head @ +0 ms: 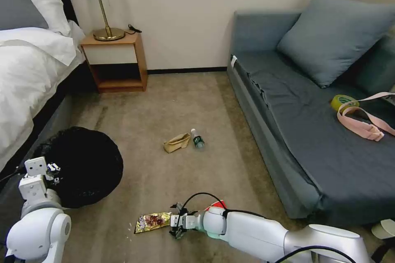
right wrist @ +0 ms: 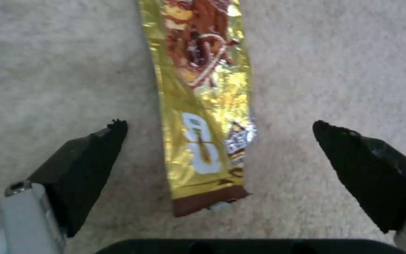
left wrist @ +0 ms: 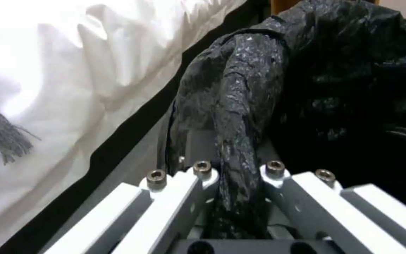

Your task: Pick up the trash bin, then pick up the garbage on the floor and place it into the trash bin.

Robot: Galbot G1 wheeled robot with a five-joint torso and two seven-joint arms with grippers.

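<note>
The trash bin (head: 84, 166) with its black bag sits by the bed at the left. My left gripper (head: 52, 171) is shut on the bin's bag-covered rim (left wrist: 236, 141). A gold-brown snack wrapper (head: 153, 221) lies flat on the carpet near me. My right gripper (head: 176, 221) is low over the carpet at the wrapper's end, open, with its black fingertips (right wrist: 95, 151) on either side of the wrapper (right wrist: 203, 106). A tan paper bag (head: 177, 142) and a small green-labelled bottle (head: 197, 138) lie side by side farther out. A red wrapper (head: 217, 205) peeks from behind my right arm.
A bed (head: 29, 74) runs along the left, with a wooden nightstand (head: 117, 61) and lamp behind it. A blue-grey sofa (head: 312, 123) fills the right side, with a tape roll (head: 342, 101) and a pink strap (head: 364, 125) on its seat. Carpet between them is open.
</note>
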